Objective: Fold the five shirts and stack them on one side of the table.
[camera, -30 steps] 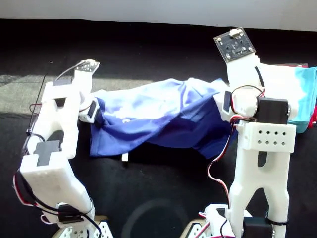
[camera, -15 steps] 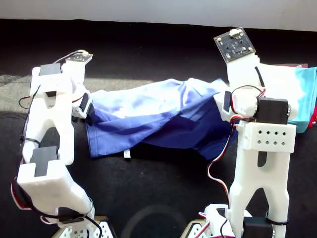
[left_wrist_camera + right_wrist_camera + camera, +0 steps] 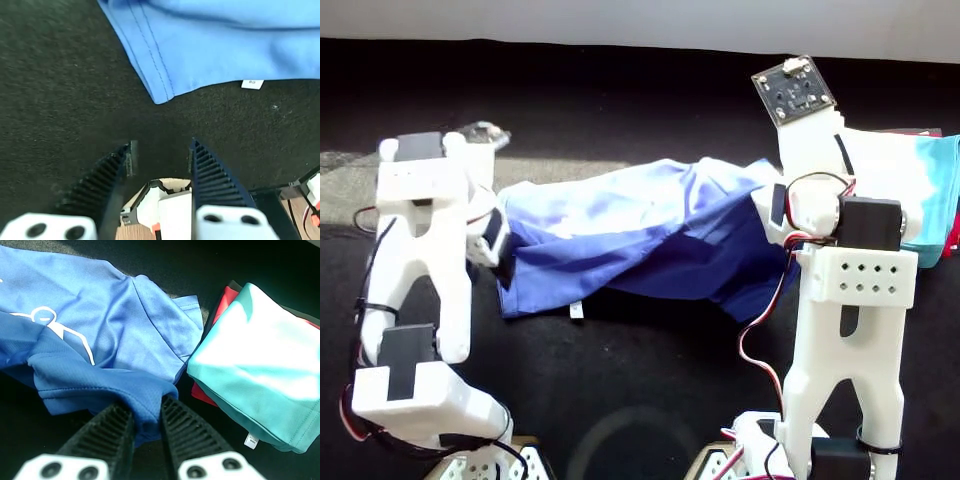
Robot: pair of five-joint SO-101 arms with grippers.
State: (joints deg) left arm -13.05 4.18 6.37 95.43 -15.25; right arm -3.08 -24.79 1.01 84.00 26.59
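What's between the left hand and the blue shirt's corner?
Only bare black table: in the left wrist view, the open left hand sits short of the hem corner of the blue shirt.

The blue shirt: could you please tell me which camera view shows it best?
The high view: the blue shirt lies there nearly whole, spread across the table. The left wrist view catches its hemmed corner and label; the right wrist view, its printed end pinched in the right gripper.

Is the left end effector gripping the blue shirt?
No, the left end effector is open over the bare table, with the shirt lying apart ahead of it.
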